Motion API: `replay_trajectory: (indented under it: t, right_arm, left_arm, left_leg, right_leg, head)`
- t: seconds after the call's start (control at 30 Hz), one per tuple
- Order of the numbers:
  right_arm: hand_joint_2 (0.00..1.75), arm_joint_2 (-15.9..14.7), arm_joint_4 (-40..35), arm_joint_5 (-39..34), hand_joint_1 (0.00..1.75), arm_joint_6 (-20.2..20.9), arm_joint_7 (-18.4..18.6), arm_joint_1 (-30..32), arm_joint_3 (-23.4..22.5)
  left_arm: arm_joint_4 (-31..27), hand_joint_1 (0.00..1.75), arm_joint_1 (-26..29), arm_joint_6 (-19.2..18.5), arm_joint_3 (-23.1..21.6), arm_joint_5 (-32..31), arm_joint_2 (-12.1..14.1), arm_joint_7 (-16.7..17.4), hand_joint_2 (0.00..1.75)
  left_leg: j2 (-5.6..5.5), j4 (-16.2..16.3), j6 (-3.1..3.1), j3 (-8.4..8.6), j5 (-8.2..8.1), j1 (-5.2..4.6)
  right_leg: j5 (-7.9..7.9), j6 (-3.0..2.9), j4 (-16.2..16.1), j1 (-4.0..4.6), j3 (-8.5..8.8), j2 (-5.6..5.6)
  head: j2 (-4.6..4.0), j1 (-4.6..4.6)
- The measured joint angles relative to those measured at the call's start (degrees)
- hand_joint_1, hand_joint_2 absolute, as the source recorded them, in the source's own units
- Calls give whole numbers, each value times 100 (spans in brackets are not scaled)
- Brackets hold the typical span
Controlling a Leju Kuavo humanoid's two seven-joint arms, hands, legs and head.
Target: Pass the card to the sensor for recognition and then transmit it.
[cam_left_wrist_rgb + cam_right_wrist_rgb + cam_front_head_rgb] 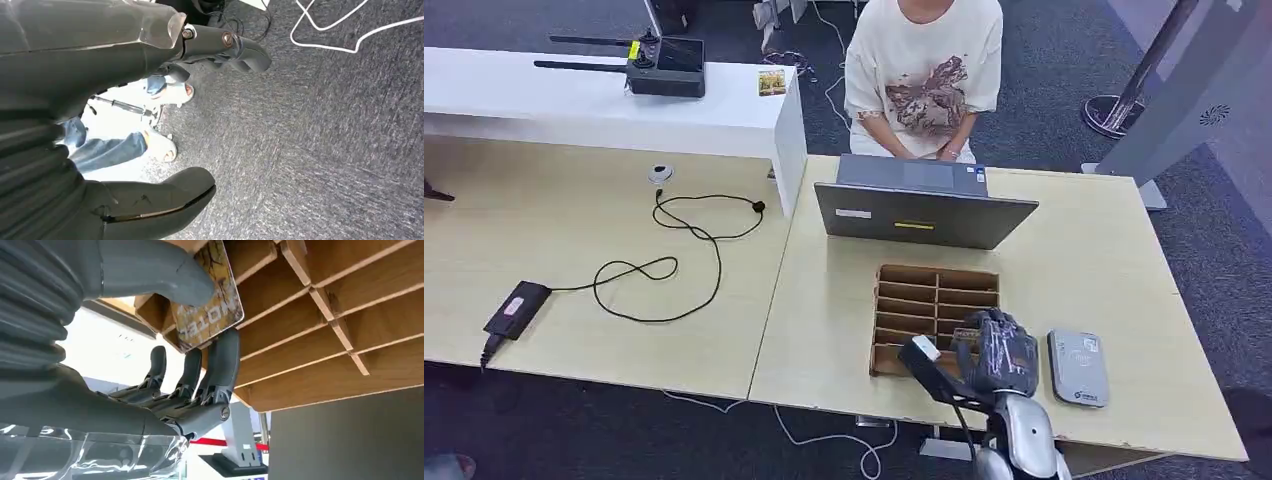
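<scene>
Right hand (165, 375): thumb and fingers (222, 360) pinch the card (212, 315) at the wooden rack (325, 325). Lift it straight out toward the sensor (1078, 366).

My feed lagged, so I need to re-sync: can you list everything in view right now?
Patterned hotel card: one, brown-gold, pinched at the wooden rack.
Wooden slotted card rack: one, brown, table front.
Flat card sensor: one, grey, right of rack.
Open laptop: one, grey, behind rack.
Power adapter with cable: one, black, left table.
Antenna controller: one, black, white counter.
Seated person: one, cream shirt, behind laptop.
Right robot hand: grey, over rack, holding card.
Left robot hand: dark, above carpet.
</scene>
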Motion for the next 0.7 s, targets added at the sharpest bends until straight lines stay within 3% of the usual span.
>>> replay_trajectory:
  t: [0.37, 0.57, 0.7]
  right_arm:
    - [175, 4, 9, 9, 101, 0, 4, -30, -59]
    - [175, 4, 9, 13, 112, 0, 4, -29, -103]
    - [175, 7, 9, 13, 103, -4, 4, -29, -118]
  left_arm:
    - [0, 0, 0, 0, 0, 0, 0, -9, 175]
    - [0, 0, -1, 0, 0, -2, 2, -11, 175]
    - [0, 0, -1, 0, 0, -2, 2, -11, 175]
  left_leg:
    - [0, 0, 0, 0, 0, 0]
    - [0, 0, 0, 1, 0, 0]
    - [0, 0, 0, 1, 0, 0]
  right_leg:
    - [0, 0, 0, 0, 0, 0]
    - [0, 0, 0, 0, 0, 0]
    - [0, 0, 0, 0, 0, 0]
  head:
    - [0, 0]
    - [0, 0]
    - [2, 0]
